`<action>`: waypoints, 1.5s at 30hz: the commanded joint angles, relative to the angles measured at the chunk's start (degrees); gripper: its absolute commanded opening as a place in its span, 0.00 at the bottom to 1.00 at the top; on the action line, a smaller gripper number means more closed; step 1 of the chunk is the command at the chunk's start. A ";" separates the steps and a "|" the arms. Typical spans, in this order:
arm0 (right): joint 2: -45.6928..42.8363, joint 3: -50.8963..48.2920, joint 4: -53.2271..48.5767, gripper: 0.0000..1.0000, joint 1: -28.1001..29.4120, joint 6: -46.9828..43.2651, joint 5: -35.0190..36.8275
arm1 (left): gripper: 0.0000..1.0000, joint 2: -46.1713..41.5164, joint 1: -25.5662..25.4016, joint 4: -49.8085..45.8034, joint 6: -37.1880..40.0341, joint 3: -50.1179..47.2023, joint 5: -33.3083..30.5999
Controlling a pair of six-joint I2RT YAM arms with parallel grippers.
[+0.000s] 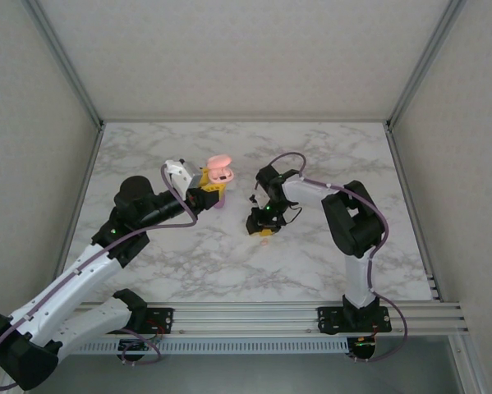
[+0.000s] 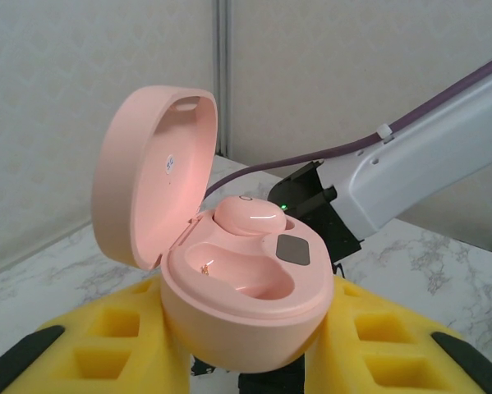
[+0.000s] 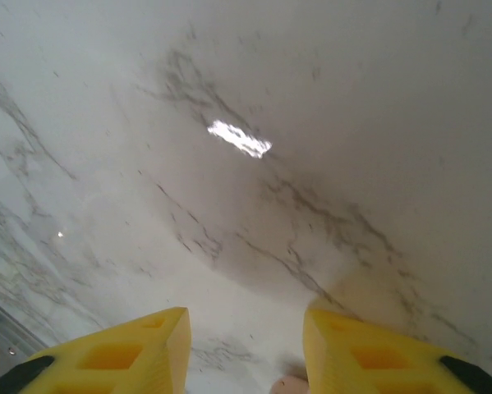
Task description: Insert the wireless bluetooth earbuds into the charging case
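My left gripper point(image 1: 210, 194) is shut on the pink charging case point(image 2: 246, 312), holding it above the table with its lid point(image 2: 151, 172) swung open. One peach-pink earbud point(image 2: 250, 215) sits in the far slot, and the near slot is empty. The yellow fingers point(image 2: 106, 341) press the case's two sides. My right gripper point(image 1: 264, 230) is low over the marble, to the right of the case, and stands open point(image 3: 246, 349). A second peach-pink earbud point(image 3: 290, 384) peeks in at the bottom edge of the right wrist view, on the table close to the right finger, mostly cut off.
The marble tabletop point(image 1: 311, 263) is bounded by grey walls with metal frame posts point(image 1: 73, 74). The right arm's white link and purple cable point(image 2: 426, 156) cross just behind the held case. A metal rail point(image 1: 254, 316) runs along the near edge.
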 commanded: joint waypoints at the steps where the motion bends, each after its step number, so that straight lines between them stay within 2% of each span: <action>1: -2.33 -1.65 -2.15 0.42 0.44 0.39 0.37 | 0.17 0.10 -0.15 1.06 0.13 2.18 -0.12; 26: -5.05 -3.51 -5.25 0.43 0.42 2.46 2.53 | 0.18 0.21 -0.15 0.60 0.40 2.10 0.07; 45: -5.20 -1.43 -5.16 0.43 0.46 3.25 3.50 | 0.18 0.68 -0.15 0.58 0.17 2.45 0.25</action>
